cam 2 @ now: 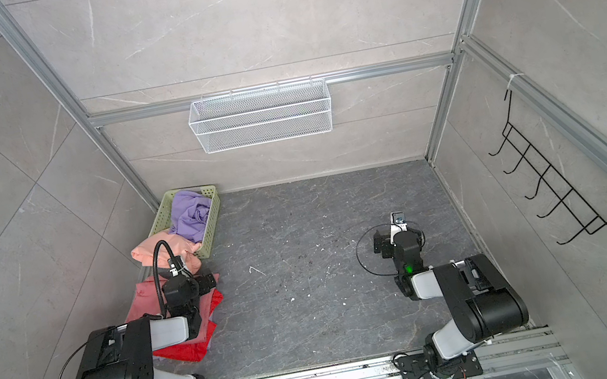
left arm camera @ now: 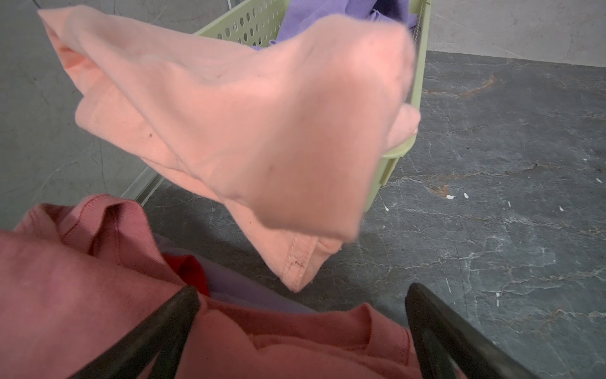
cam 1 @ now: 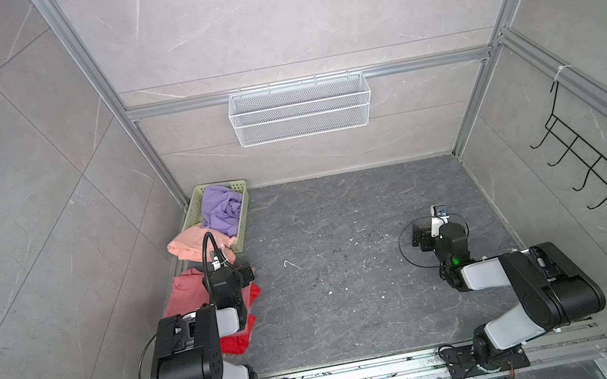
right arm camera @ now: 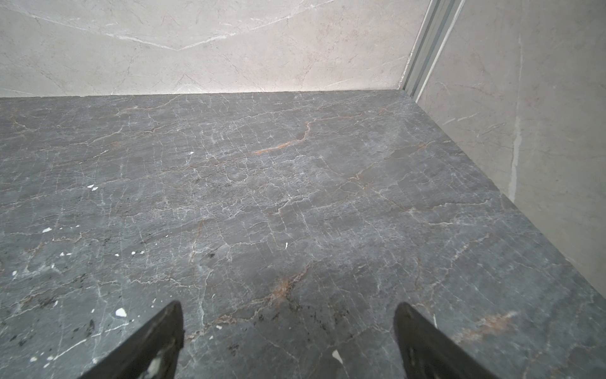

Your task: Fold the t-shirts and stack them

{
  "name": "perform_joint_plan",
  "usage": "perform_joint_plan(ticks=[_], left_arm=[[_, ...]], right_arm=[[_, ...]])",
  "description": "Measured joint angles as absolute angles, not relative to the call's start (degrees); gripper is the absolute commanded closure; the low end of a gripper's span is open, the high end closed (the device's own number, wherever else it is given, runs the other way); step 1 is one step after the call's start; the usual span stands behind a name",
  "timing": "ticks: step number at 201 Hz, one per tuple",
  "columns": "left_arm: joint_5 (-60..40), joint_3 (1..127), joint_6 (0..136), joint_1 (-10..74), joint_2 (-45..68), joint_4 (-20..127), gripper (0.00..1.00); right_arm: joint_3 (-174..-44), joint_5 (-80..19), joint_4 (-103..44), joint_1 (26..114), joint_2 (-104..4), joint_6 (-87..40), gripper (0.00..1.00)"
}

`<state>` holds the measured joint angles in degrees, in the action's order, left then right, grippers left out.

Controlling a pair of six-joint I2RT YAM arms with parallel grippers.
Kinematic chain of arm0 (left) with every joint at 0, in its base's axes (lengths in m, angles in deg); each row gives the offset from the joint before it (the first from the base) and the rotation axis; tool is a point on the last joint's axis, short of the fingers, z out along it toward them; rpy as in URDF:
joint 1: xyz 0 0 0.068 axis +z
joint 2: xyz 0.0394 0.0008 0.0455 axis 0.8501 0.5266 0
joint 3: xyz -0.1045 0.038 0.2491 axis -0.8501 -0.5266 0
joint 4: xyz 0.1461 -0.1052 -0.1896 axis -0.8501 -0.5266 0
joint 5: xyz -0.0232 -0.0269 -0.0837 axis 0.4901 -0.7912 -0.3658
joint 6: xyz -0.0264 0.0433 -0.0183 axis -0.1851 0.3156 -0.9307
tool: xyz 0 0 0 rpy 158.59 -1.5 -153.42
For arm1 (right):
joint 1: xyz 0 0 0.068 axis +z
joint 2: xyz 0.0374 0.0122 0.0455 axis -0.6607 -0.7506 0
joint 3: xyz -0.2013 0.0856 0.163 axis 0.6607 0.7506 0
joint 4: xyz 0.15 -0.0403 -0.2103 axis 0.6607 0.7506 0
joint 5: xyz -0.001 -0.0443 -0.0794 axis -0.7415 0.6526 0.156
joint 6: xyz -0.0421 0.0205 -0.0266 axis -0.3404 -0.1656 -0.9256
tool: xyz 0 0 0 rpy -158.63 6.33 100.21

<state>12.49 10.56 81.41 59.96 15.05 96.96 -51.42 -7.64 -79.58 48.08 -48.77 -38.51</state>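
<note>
Left claw (left arm camera: 302, 292), right claw (right arm camera: 288, 306) gape empty; fetch step: next, left likely grips draped peach-pink cotton tee (left arm camera: 246, 131) at its 12 o'clock.

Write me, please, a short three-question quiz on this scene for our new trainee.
1. True or false: the lavender t-shirt lies in the green basket.
2. The peach t-shirt is: A) spread flat in the middle of the table; B) hanging over the basket's near end; C) tucked under the basket.
3. Fill in: the left claw and the right claw both stand ____, holding nothing.

Key: 1 true; 2 B; 3 open.
</note>
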Motion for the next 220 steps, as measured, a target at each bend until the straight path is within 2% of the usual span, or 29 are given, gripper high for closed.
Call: perform_joint_plan(ticks=[62, 94, 127, 149, 175, 220], left_arm=[[12.51, 10.56, 81.41, 59.96, 15.02, 96.92, 0.0], [11.31, 15.74, 82.03, 59.96, 12.07, 85.49, 0.0], [6.96, 24.41, 80.85, 59.42, 3.29, 73.71, 0.0], [4.71, 31.12, 74.49, 58.61, -2.09, 65.66, 0.0], [2.78, 41.0, 63.34, 56.8, -2.83, 56.68, 0.0], [0.49, 49.46, 44.78, 47.7, -1.96, 46.32, 0.0]], right_arm=[[-51.88, -7.86, -78.36, 48.08, -48.44, -38.6, 0.0], [-57.91, -8.32, -64.5, 48.29, -41.03, -39.36, 0.0], [-68.25, -8.78, -50.97, 51.27, -30.38, -35.78, 0.0], [-79.01, -9.74, -42.21, 55.31, -29.49, -29.55, 0.01], [-88.4, -11.47, -36.29, 60.32, -31.83, -19.8, 0.0], [-99.49, -13.91, -29.42, 71.99, -42.25, -7.65, 0.0]])
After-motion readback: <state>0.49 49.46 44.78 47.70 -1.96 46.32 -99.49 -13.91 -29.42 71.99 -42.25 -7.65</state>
